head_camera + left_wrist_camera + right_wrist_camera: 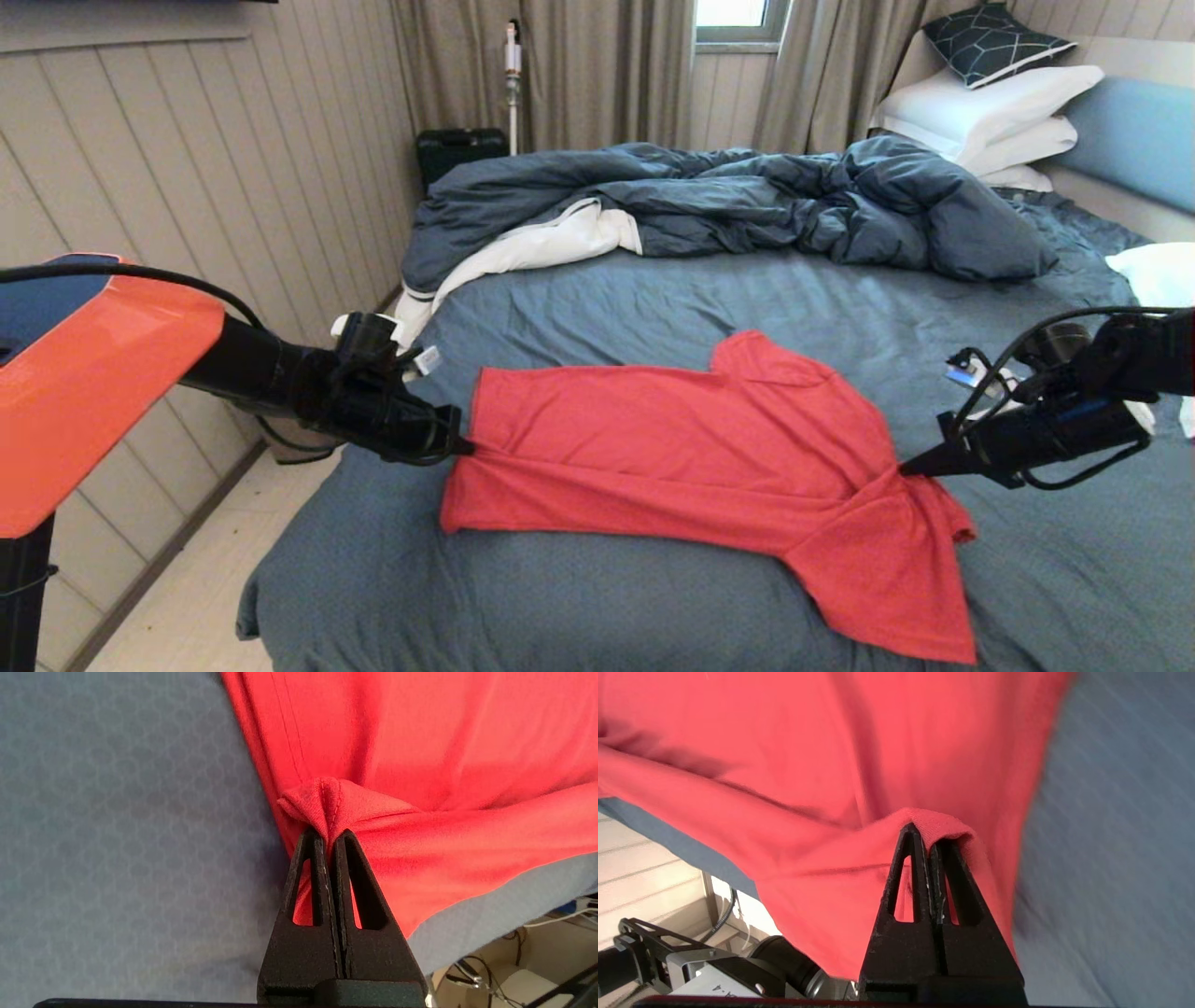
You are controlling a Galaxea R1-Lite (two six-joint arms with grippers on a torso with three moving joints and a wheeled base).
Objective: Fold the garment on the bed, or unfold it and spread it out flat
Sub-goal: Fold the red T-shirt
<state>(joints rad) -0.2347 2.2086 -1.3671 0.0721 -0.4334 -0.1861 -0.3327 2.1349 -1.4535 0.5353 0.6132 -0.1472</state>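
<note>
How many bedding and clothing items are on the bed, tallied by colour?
Red: 1, T-shirt
Dark blue: 1, duvet
White: 3, stacked pillows
Dark patterned: 1, cushion
Total: 6

**Colours on the bed**

The T-shirt (681,448) is showing plain bright red. The sheet (653,299) is showing blue-grey with a faint honeycomb print. The duvet (747,201) at the far side is showing dark blue with white lining. Both grippers, left (464,446) and right (904,469), are showing black.
</note>
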